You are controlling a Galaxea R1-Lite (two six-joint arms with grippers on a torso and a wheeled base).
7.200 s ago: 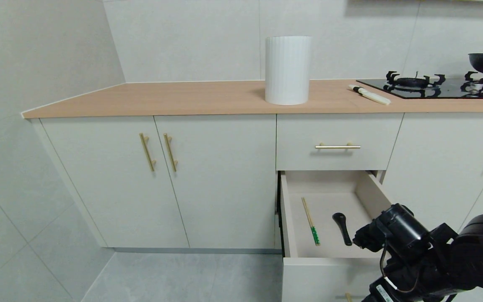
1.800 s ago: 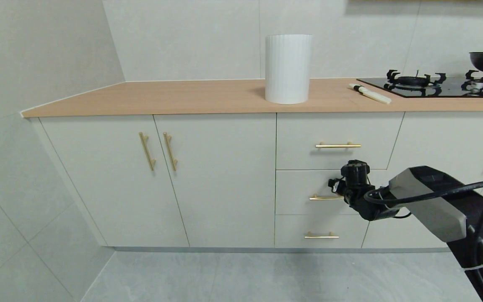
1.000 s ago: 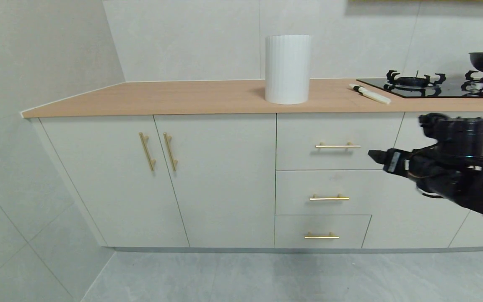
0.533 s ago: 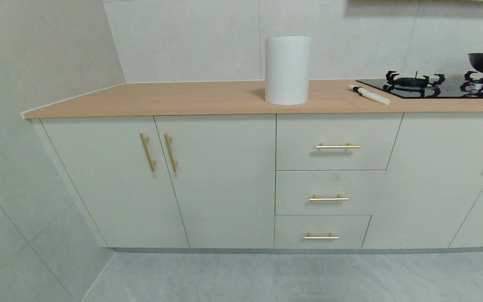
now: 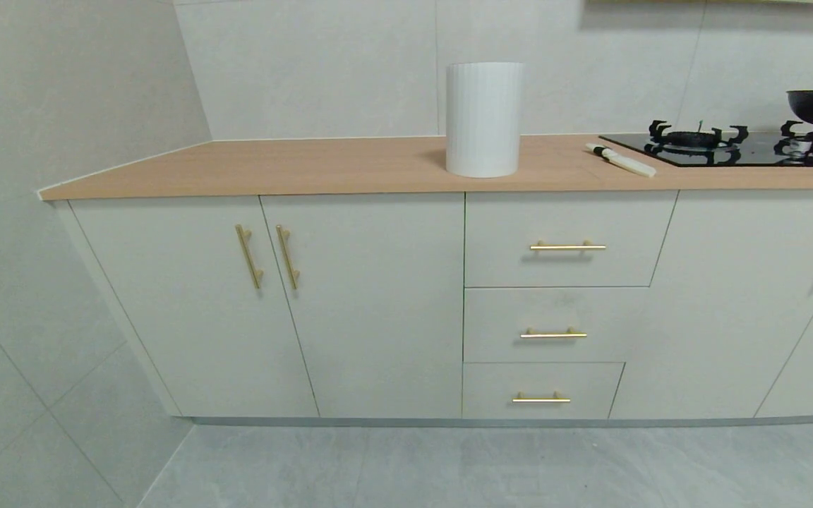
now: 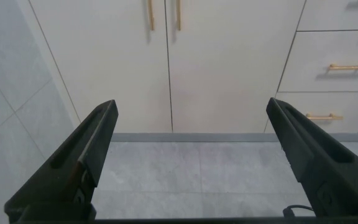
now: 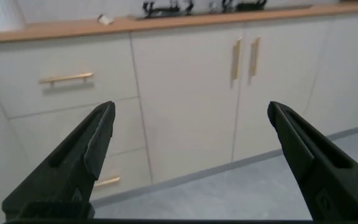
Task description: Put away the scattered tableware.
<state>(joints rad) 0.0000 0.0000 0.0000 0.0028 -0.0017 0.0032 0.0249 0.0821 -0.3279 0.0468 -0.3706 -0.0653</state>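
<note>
Wood-grain counter (image 5: 308, 166) is carrying a ribbed white cylinder (image 5: 484, 118) standing upright, then a slim white utensil (image 5: 621, 159) lying flat just beside the glossy black hob (image 5: 745, 156), long axis slanting, dark-banded end toward the wall. Below, drawers (image 5: 562, 268) are sitting shut. Jaws of left gripper (image 6: 191, 106) and right gripper (image 7: 191, 107) are gaping wide, empty.

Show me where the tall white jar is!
In the head view, the tall white jar stands upright on the wooden counter, right of centre, above the top drawer; a cream-coloured utensil and the black stove lie to its right.
</note>
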